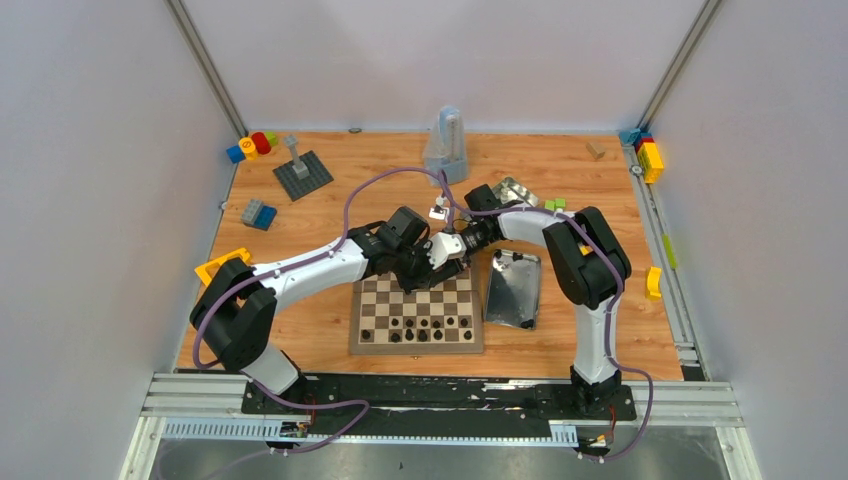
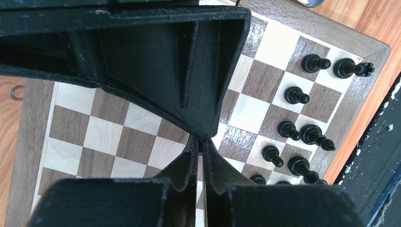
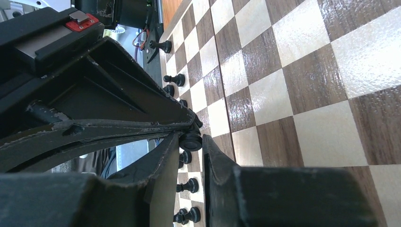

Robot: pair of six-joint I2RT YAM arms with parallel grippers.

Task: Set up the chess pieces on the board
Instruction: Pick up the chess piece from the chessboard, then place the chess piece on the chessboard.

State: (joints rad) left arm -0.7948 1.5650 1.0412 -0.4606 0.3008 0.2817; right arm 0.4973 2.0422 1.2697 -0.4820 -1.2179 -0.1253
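Black piece caught over the board
My right gripper pinches it near the board's 12 o'clock edge; board lies at 6 o'clock on the table; other black pieces line its 6 o'clock rows; my left gripper hovers alongside, fingers pressed together.

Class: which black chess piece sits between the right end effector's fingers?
The black piece at the fingertips of the right end effector; the other black pieces stand free on the board beyond.

The board is checkered dark brown and cream with a tan border. The chess pieces on it are glossy black. The table shows orange wood grain. The left arm and right arm are white with black joints. Their cables are purple, and the tin is shiny silver.
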